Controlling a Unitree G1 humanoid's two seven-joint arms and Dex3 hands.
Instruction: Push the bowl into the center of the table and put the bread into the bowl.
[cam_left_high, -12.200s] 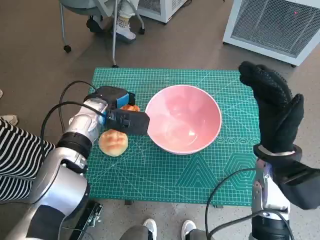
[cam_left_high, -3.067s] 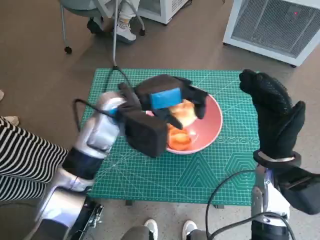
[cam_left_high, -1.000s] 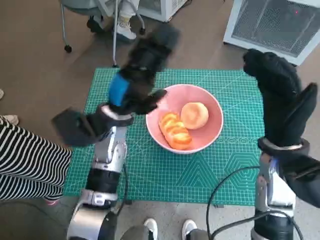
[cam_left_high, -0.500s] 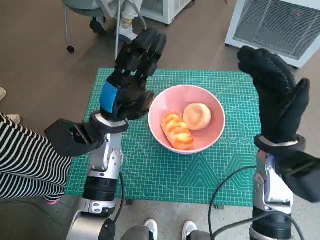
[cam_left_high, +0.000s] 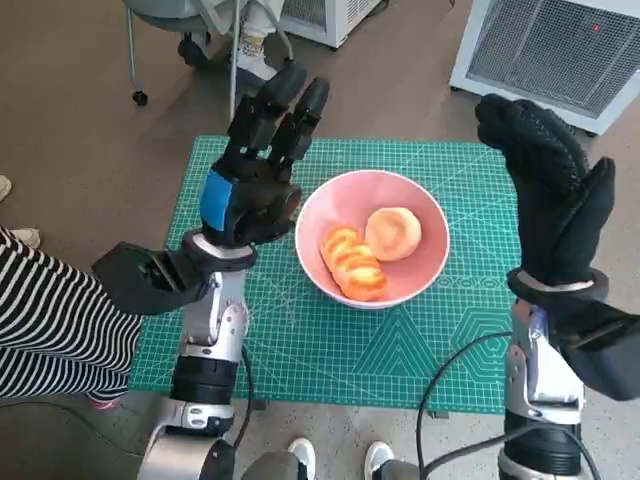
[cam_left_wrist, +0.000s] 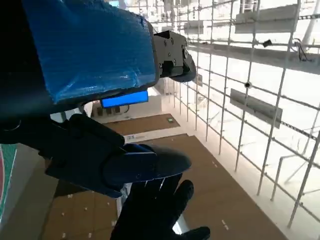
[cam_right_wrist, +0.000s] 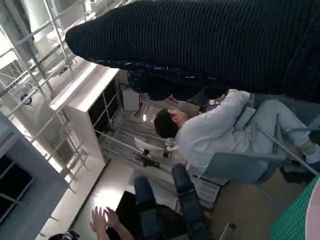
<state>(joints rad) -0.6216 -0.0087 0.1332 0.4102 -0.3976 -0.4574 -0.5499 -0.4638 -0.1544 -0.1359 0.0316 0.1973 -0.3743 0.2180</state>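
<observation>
A pink bowl (cam_left_high: 430, 265) stands near the middle of the green cutting mat (cam_left_high: 300, 345). Inside it lie a round bun (cam_left_high: 393, 232) and a ridged orange bread piece (cam_left_high: 350, 264), side by side. My left hand (cam_left_high: 255, 170) is raised above the mat's left part, just left of the bowl, fingers spread upward and holding nothing. My right hand (cam_left_high: 550, 195) is raised over the mat's right edge, fingers extended, empty. In the left wrist view the blue-taped back of my left hand (cam_left_wrist: 90, 55) fills the upper left. The right wrist view shows my glove (cam_right_wrist: 210, 45) as a dark band.
A seated person's striped sleeve (cam_left_high: 50, 330) lies at the left of the table. Chair legs (cam_left_high: 232, 70) and a person's feet stand behind the table. A white slatted unit (cam_left_high: 555, 45) is at the back right. The right wrist view shows a seated person (cam_right_wrist: 210, 132).
My left hand has let the bread go into the bowl and lifted up clear of it, fingers now spread. The right hand has stayed raised. The head view has shifted slightly.
</observation>
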